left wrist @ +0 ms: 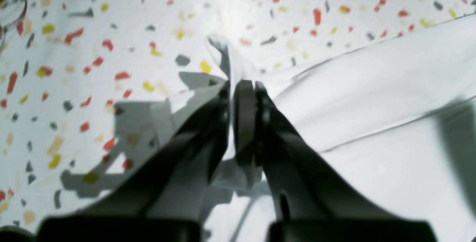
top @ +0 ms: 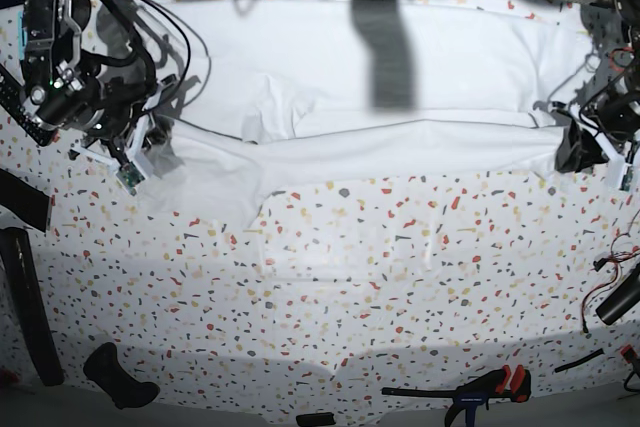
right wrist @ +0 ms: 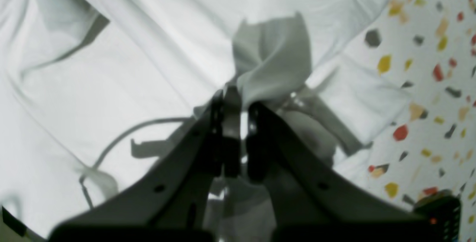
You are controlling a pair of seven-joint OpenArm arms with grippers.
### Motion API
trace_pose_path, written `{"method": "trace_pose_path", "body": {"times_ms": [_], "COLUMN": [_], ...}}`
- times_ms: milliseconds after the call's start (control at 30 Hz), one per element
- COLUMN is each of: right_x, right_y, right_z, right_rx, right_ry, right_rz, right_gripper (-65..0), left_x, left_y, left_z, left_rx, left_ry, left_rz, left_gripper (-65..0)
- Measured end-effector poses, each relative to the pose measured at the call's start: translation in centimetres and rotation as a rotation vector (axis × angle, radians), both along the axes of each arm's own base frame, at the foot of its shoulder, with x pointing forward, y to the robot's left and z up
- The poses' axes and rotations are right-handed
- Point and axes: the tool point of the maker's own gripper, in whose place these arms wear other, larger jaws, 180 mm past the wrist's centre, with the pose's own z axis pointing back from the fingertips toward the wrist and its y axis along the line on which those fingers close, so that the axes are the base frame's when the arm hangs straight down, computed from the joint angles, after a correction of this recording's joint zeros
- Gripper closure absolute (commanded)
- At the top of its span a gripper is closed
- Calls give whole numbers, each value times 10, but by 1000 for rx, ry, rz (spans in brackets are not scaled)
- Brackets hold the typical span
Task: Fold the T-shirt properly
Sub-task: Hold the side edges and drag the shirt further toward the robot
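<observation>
The white T-shirt (top: 400, 97) lies spread wide across the far half of the speckled table, its near edge folded over in a long crease. At the right of the base view my left gripper (top: 573, 152) is shut on the shirt's end. The left wrist view shows its jaws (left wrist: 241, 84) pinching a raised tuft of the white cloth (left wrist: 372, 104). At the left of the base view my right gripper (top: 148, 143) is shut on the other end. In the right wrist view its jaws (right wrist: 238, 100) clamp a bunched flap of the shirt (right wrist: 130, 67).
The speckled table (top: 350, 267) stretches toward the near edge. A black and red clamp (top: 490, 384) lies at the near right, and black tools (top: 120, 377) at the near left. Loose cables (top: 612, 272) hang at the right edge. A dark shadow band (top: 385, 47) crosses the shirt.
</observation>
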Motion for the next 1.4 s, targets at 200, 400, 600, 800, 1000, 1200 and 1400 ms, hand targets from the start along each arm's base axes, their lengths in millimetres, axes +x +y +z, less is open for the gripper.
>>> {"method": "trace_pose_path", "body": {"times_ms": [200, 400, 600, 800, 1000, 1200, 1400], "right_x": [-15, -16, -16, -17, -18, -10, -10], "right_y": [-6, -7, -7, -8, -7, 11, 22], "right_z": [-13, -16, -15, -16, -17, 1, 13], "right_rx": [-35, -34, -34, -36, -35, 32, 66], "right_ry": [41, 48, 48, 52, 55, 8, 18], "right_rz": [-5, -8, -8, -9, -9, 21, 42], "right_gripper": [0, 0, 0, 0, 0, 0, 0], "left_x": [1, -2, -2, -2, -6, -6, -6], "left_y": [-1, -1, -1, -1, -2, -2, -2], "left_z": [2, -2, -2, -2, -6, -6, -6], "left_rx": [-14, -6, -7, -7, -10, -12, -14], "left_ry": [-6, 19, 17, 18, 30, 28, 28], "left_rz": [-1, -3, -2, -3, 0, 0, 0], "left_gripper": [0, 0, 0, 0, 0, 0, 0]}}
